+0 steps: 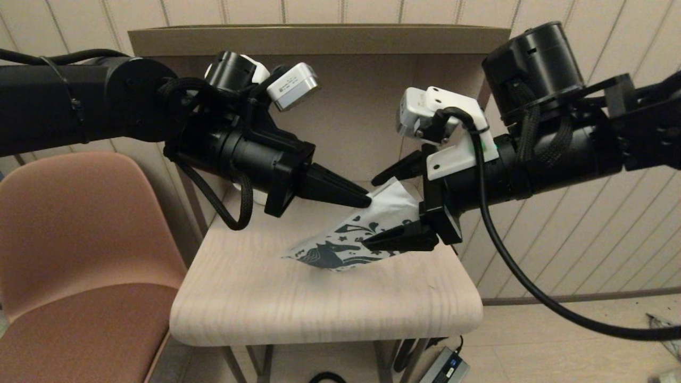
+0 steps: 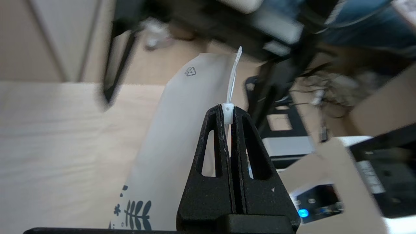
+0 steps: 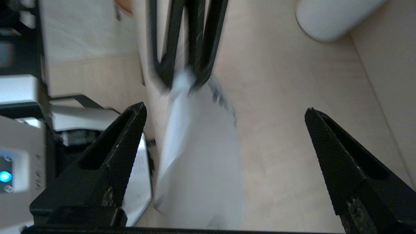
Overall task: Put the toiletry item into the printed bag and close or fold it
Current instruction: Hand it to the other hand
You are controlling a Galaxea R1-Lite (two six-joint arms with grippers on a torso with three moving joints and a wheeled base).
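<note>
Setting: pale wood-grain table point(image 1: 298, 298) standing against a panelled wall, with a brown chair point(image 1: 80, 239) at the robot's left; a shelf-like recess is rising behind the table.

Left gripper point(image 1: 367, 201): its fingers are pressed together on the top edge of the printed bag point(image 1: 346, 242), pinching the white zip strip point(image 2: 228, 112), which is showing clamped at the fingertips in the left wrist view. The grip is keeping the upper end lifted off the table, so the bag is hanging slanted, horse print facing the head camera, its lower corner at or just above the wood; contact cannot be told.

Right gripper point(image 1: 382, 210): its fingers are spread wide, one above and one below the raised end of the bag, straddling it without touching. Judged purpose: it is lining up to take the mouth or the opposite edge, either to spread the opening or to close it.

Toiletry item: not identifiable for certain in any view; whether it is lying inside the bag cannot be told.

White rounded object point(image 3: 328, 16): resting on the table beyond the bag, apart from both grippers.

Stage, as judged: bag being held up and steadied for a two-handed step; closing not yet done.
</note>
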